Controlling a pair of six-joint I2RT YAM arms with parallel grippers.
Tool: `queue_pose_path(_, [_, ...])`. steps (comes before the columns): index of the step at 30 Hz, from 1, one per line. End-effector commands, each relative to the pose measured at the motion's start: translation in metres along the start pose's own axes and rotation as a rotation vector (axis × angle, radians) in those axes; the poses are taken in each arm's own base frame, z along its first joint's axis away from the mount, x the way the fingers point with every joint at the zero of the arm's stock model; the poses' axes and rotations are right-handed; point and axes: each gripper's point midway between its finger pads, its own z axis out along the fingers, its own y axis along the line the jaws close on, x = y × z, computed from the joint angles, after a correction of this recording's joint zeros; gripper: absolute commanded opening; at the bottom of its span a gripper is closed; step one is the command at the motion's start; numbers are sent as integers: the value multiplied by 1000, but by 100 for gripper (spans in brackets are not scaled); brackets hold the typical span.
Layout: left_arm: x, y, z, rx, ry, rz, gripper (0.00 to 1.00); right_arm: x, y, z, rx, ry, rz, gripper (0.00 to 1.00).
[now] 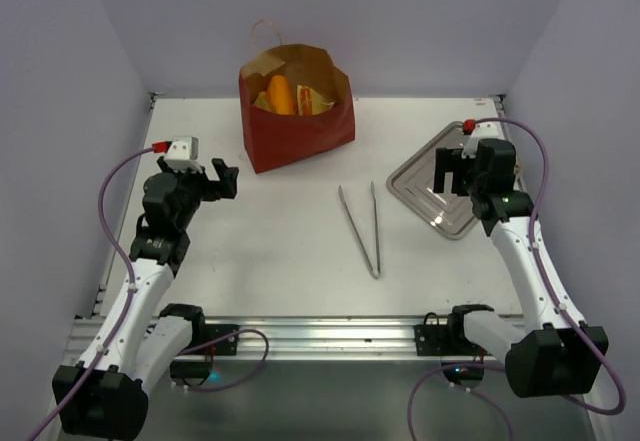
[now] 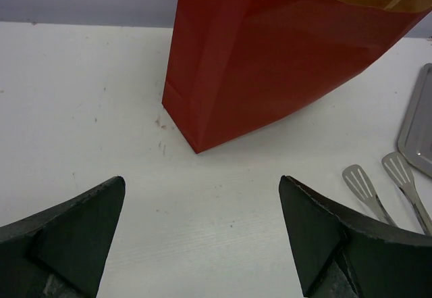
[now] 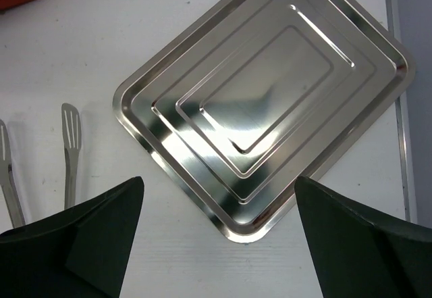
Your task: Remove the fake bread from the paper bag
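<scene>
step in hand: the approach, nothing gripped yet. left fingers point(image 1: 222, 178) and right fingers point(image 1: 455, 171) are spread wide and empty. paper bag point(image 1: 300, 131) stands upright at the far side of the desk point(image 1: 280, 251), bread point(image 1: 283, 94) inside. next move likely calls for reaching down through the open top without tipping the bag.

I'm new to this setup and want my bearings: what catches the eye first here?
The red paper bag stands open at the far middle of the table, orange and yellow fake bread showing inside. A shiny silver tray lies to its right, and metal tongs lie between them, toward the near edge.
</scene>
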Motion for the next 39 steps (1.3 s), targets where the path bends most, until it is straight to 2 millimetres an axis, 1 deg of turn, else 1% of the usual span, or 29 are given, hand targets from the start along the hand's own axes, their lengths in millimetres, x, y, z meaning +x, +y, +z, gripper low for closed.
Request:
queue_pose_path(1, [-37, -5, -2, 4, -111, 33, 100, -28, 9, -16, -68, -79, -19, 99])
queue_pose_path(2, [-37, -5, -2, 6, -110, 35, 100, -29, 13, -19, -100, -90, -83, 99])
queue_pose_path(3, [-37, -5, -2, 4, -111, 35, 100, -30, 29, -23, -201, -110, -129, 99])
queue_pose_path(4, [-37, -5, -2, 6, -109, 35, 100, -26, 39, -31, -264, -133, -179, 99])
queue_pose_path(5, [-37, -6, -2, 10, -110, 33, 100, -23, 47, -34, -335, -164, -312, 99])
queue_pose_path(6, [-37, -6, -2, 12, -109, 35, 100, -15, 59, -41, -426, -179, -409, 99])
queue_pose_path(7, [-38, -6, -2, 15, -110, 35, 100, -5, 80, -51, -572, -198, -477, 99])
queue_pose_path(8, [-37, -6, -2, 14, -109, 34, 100, 0, 83, -56, -594, -195, -500, 99])
queue_pose_path(10, [-38, -6, -2, 14, -111, 37, 100, 2, 85, -56, -596, -172, -476, 99])
queue_pose_path(12, [-37, -5, -2, 10, -108, 38, 100, 8, 84, -47, -580, -106, -396, 99])
queue_pose_path(13, [-36, -5, -2, 10, -107, 38, 100, 6, 82, -44, -567, -90, -364, 99])
queue_pose_path(14, [-36, -5, -1, 9, -105, 39, 100, 16, 84, -33, -573, -13, -305, 99])
queue_pose_path(15, [-35, -5, -1, 7, -101, 39, 100, 21, 86, -28, -576, 36, -265, 99])
queue_pose_path(16, [-32, -3, 0, 3, -94, 39, 100, 16, 86, -23, -571, 64, -226, 99])
queue_pose_path(17, [-32, -3, 1, 1, -93, 42, 100, 33, 91, -12, -597, 166, -181, 99])
queue_pose_path(19, [-33, -3, 1, -1, -90, 45, 100, 43, 93, 1, -586, 223, -126, 99])
queue_pose_path(20, [-32, -2, 1, -5, -87, 45, 100, 40, 92, 12, -554, 212, -83, 99])
queue_pose_path(21, [-31, -1, 1, -6, -86, 46, 100, 45, 94, 20, -547, 228, -60, 99])
queue_pose_path(22, [-32, -1, 1, -7, -89, 46, 100, 53, 97, 25, -540, 246, -52, 99])
queue_pose_path(23, [-32, -1, 2, -8, -88, 48, 100, 55, 100, 29, -518, 255, -29, 99])
queue_pose_path(24, [-32, -1, 2, -8, -88, 48, 100, 60, 104, 32, -503, 267, -46, 99])
queue_pose_path(25, [-31, -1, 2, -6, -86, 48, 100, 73, 116, 33, -488, 291, -99, 99])
queue_pose_path(26, [-31, -1, 2, -5, -84, 49, 100, 77, 122, 34, -476, 290, -113, 99])
queue_pose_path(27, [-32, -1, 2, -6, -86, 49, 100, 84, 138, 30, -491, 293, -149, 99])
queue_pose_path(28, [-32, -2, 2, -5, -86, 51, 100, 95, 138, 33, -463, 310, -166, 99])
queue_pose_path(29, [-31, -1, 3, -7, -83, 52, 100, 97, 142, 34, -445, 317, -119, 99])
queue_pose_path(34, [-32, 0, 2, -13, -87, 57, 100, 120, 157, 37, -423, 359, -53, 99])
queue_pose_path(38, [-31, 0, 3, -13, -84, 59, 100, 126, 170, 35, -443, 352, -92, 99])
queue_pose_path(39, [-31, 0, 3, -12, -82, 58, 100, 129, 178, 33, -458, 355, -114, 99])
